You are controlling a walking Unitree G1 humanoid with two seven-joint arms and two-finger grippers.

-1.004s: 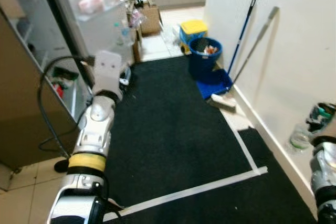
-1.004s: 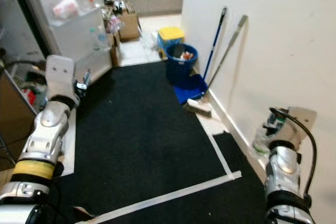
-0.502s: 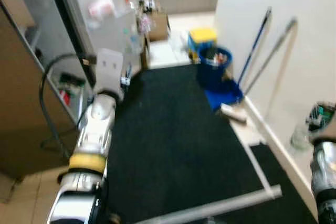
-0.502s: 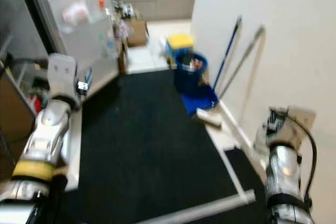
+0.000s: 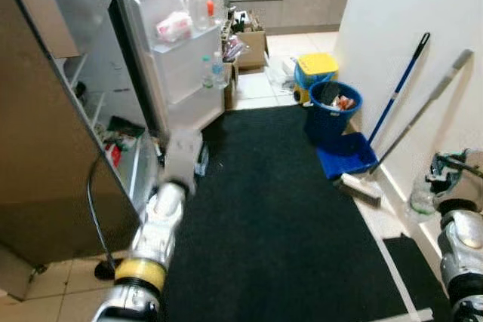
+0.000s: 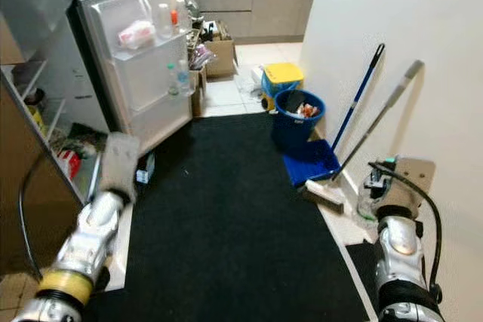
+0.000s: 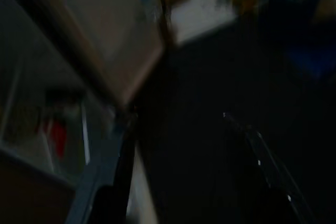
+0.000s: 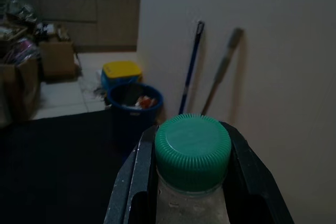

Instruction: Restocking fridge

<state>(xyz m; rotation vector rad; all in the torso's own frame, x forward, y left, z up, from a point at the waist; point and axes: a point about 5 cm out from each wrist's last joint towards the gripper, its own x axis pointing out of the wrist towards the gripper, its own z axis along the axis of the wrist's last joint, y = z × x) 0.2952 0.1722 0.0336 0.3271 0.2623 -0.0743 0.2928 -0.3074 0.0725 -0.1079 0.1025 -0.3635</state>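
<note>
The fridge (image 5: pixel 113 122) stands open at the left, its white door (image 5: pixel 185 50) swung out with small bottles and a packet on the door shelves. My right gripper (image 8: pixel 191 132) is shut on a clear bottle with a green cap (image 8: pixel 192 153), one black finger (image 8: pixel 140 182) on each side of the neck. In the eye views that bottle (image 5: pixel 420 197) hangs at the far right, close to the white wall. My left arm (image 5: pixel 161 220) reaches forward low on the left, blurred, beside the fridge's lower shelves. The left wrist view is dark and smeared.
A black mat (image 5: pixel 279 224) covers the floor ahead. A blue bucket (image 5: pixel 332 107), a yellow box (image 5: pixel 317 65), a blue dustpan (image 5: pixel 346 162) and a broom and mop (image 5: pixel 407 96) stand along the right wall. Cardboard boxes (image 5: pixel 249 39) sit behind the fridge door. A brown cabinet (image 5: pixel 45 156) is at the left.
The whole view has shifted, so the camera moved and the fridge door now shows more fully. My left arm sits lower and blurred. The right gripper still holds the bottle.
</note>
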